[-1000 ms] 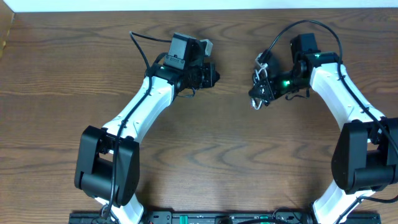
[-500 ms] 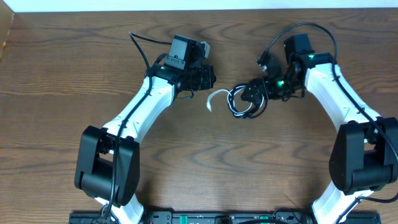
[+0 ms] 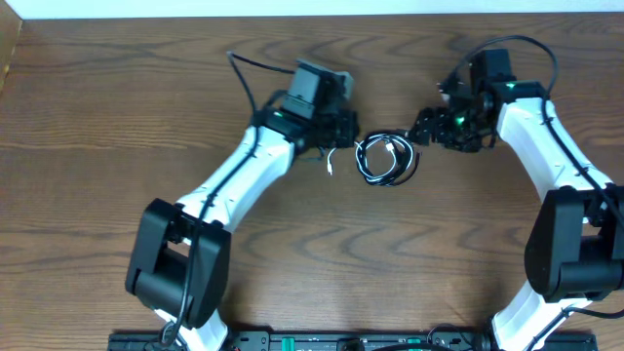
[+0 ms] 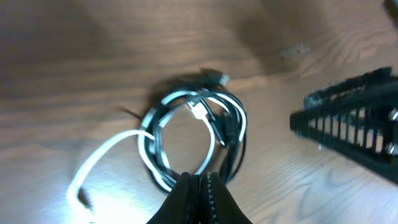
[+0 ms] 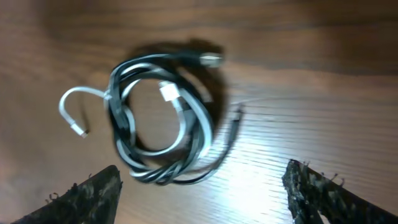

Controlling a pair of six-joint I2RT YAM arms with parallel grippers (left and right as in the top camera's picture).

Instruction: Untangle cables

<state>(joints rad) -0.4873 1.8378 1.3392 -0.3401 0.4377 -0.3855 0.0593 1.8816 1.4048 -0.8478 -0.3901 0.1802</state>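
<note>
the black and white cables (image 3: 385, 159) lie wound together in one small coil on the bare tabletop (image 3: 117, 117), between the two hands. a white end (image 3: 331, 162) curls out toward the left hand (image 3: 341, 130), whose fingers are pressed together at the coil's edge. the right hand (image 3: 426, 127) stands spread just beside the coil, holding nothing.

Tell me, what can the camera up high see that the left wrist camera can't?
Only the overhead view shows both white arms whole, left arm and right arm, reaching in from each side. Only the left wrist view shows the left jaws pressed shut, close up, right by the cables. Both show the black and white cables coiled together, a white tail sticking out, and the wooden table.
</note>
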